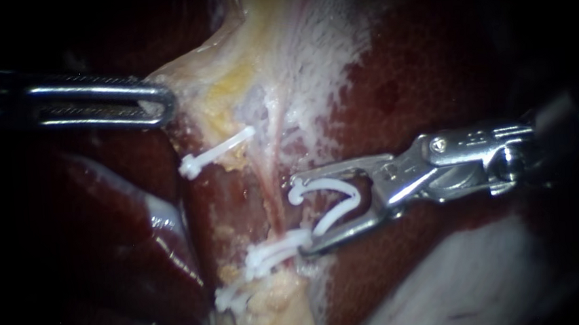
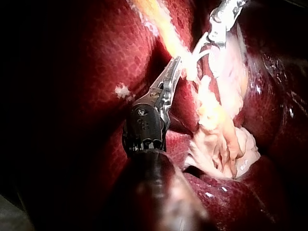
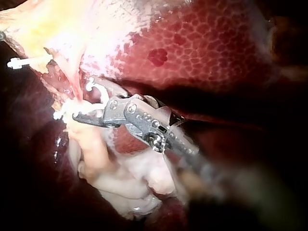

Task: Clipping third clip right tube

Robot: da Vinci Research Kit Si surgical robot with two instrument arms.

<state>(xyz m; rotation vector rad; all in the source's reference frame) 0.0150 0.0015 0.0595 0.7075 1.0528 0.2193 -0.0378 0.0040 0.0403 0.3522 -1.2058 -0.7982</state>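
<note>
Gripping an open white clip in the widely spread pincer of the right instrument, tips just beside the right tube and just above a closed clip on it. Clenching pale tissue in the left instrument pincer, well apart.

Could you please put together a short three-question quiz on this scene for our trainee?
1. True or false: the jaws of the right instrument carry nothing.
2. What does the left instrument grip? A) a clip B) pale tissue C) nothing
3. Fill in: the dark red organ around the field is the ____.
Key: 1 false, they hold an open clip. 2 B, pale tissue. 3 liver.
</note>
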